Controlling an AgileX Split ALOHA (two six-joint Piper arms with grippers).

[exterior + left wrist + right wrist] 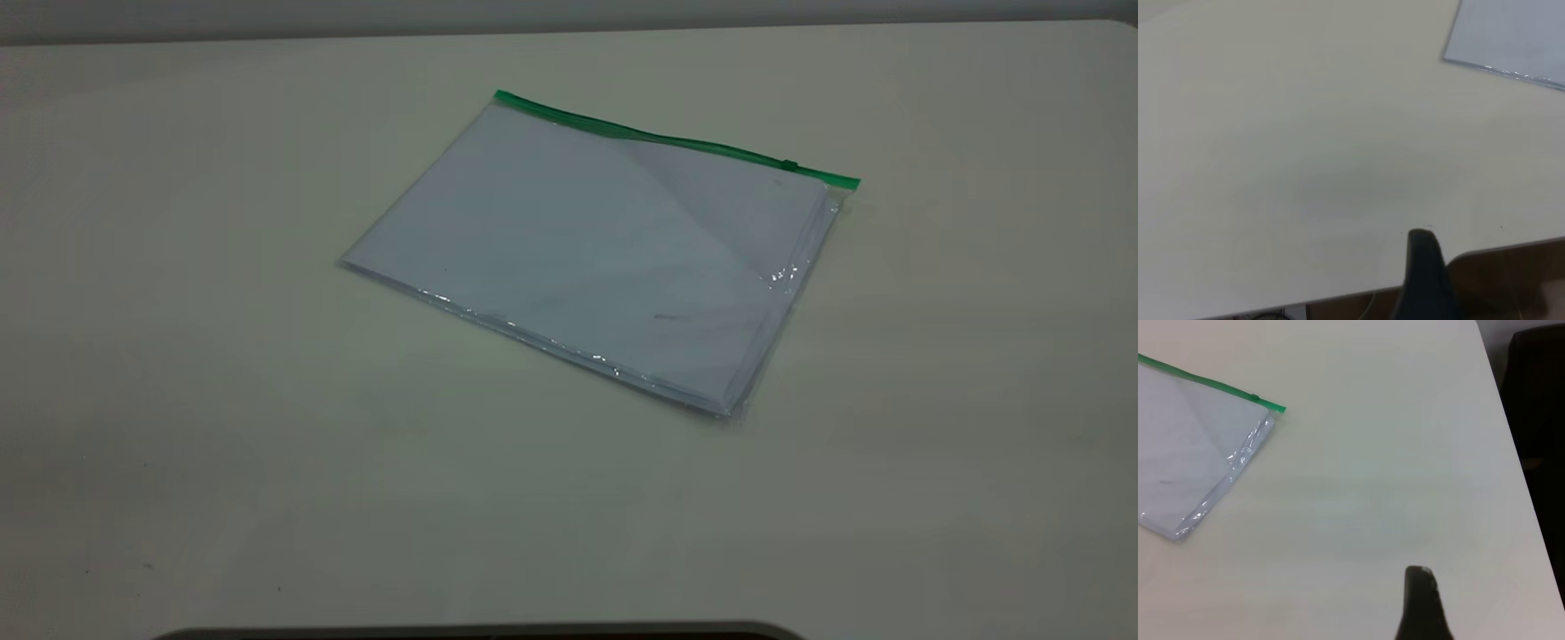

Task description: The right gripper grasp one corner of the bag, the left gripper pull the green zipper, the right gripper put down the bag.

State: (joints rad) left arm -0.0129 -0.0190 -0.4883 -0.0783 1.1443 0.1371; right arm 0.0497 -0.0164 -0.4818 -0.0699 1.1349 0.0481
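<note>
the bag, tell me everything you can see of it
The bag is a flat, clear rectangular plastic pouch with white sheets inside, its film glinting along the near and right edges. The green zipper runs along its far long edge, with the small slider tab close to the right end, so the bag looks closed. It lies flat on the pale table, turned at an angle to the table's edge. Nothing touches it; neither pincer is near it.
</note>
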